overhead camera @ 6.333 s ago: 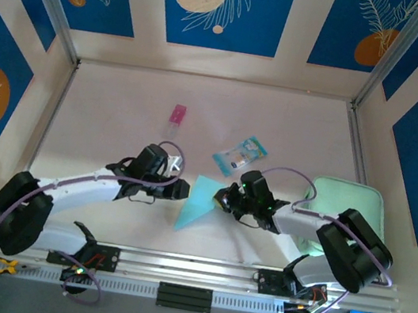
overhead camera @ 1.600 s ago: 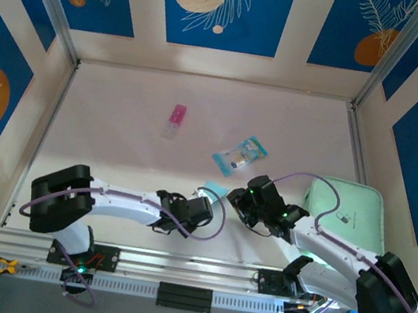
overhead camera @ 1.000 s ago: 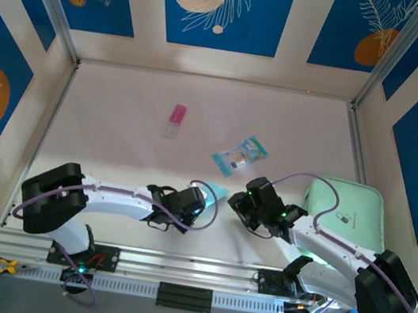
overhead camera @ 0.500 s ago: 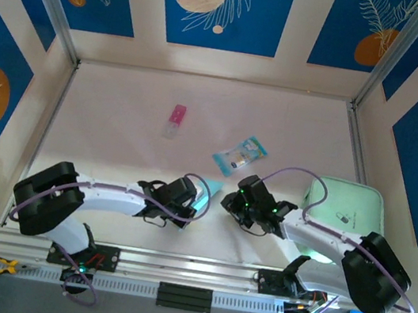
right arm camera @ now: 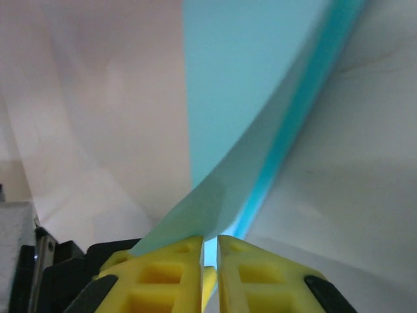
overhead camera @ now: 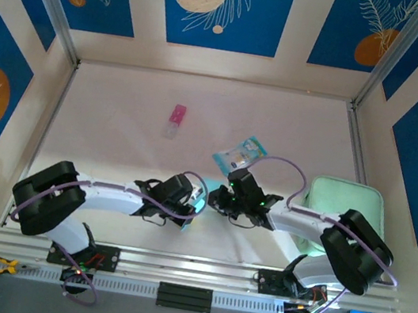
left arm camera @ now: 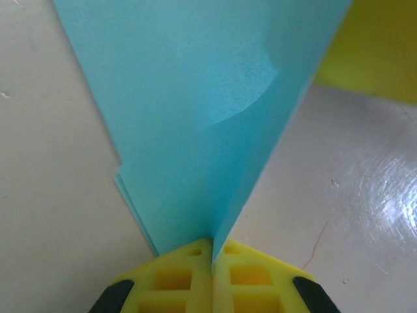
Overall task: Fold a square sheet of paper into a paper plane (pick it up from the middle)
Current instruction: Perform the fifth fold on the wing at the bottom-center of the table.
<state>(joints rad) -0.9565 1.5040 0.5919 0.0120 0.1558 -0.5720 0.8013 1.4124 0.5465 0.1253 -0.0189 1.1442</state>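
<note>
Standing pinched between both grippers, the folded light-blue sheet of paper is near the middle of the table's near edge. The left gripper is clamped tight on the layered fold from the left. The right gripper has its fingers closed to a sliver on the opposite edge. A printed packet lies just beyond, a pink item farther back, and a mint pad lies by the right edge.

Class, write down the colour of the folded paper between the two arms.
The folded paper is plain light blue, clearest in the left wrist view.
</note>
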